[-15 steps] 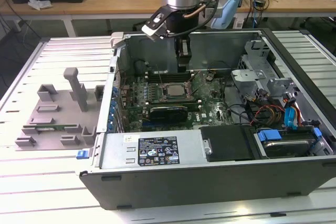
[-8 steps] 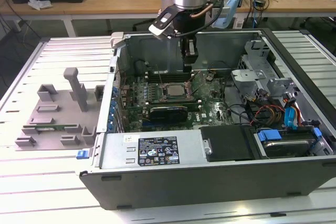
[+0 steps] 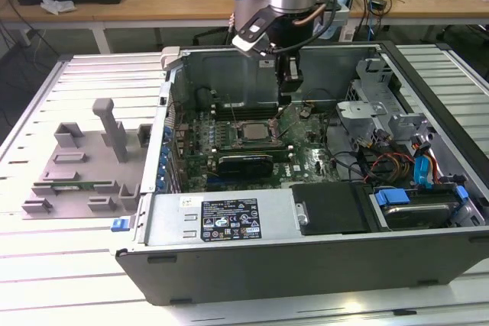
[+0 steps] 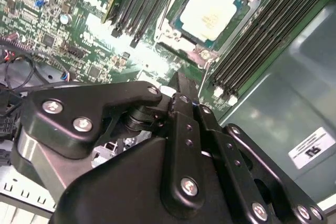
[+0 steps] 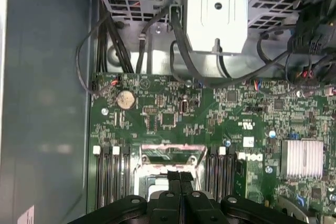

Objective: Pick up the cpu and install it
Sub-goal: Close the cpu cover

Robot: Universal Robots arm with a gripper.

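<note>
Desktop computer case [image 3: 306, 269] lies open on a slatted metal table [image 3: 61, 288], with its green motherboard [image 3: 309, 159] facing up. A grey plastic fixture [image 3: 76, 169] sits on the table beside the case, toward the exterior view's left.

One robot arm reaches down into the case. Its black gripper [image 3: 288, 95] hangs above the motherboard, just to the exterior view's right of the processor socket and clear of it. In both wrist views the two fingers [image 5: 174, 178] are pressed flat against each other, with only a thin seam between them and nothing seen in their grip.

The cpu [image 3: 250, 132] lies flat in the socket, apart from the gripper. In the second wrist view the cpu [image 4: 212, 10] shows as a pale silver square inside the metal socket frame, with rows of black memory slots [image 4: 262, 40] on either side. The first wrist view also shows a round coin battery [image 5: 125, 99] on the board and black cables [image 5: 178, 51] running to a metal drive cage.
</note>
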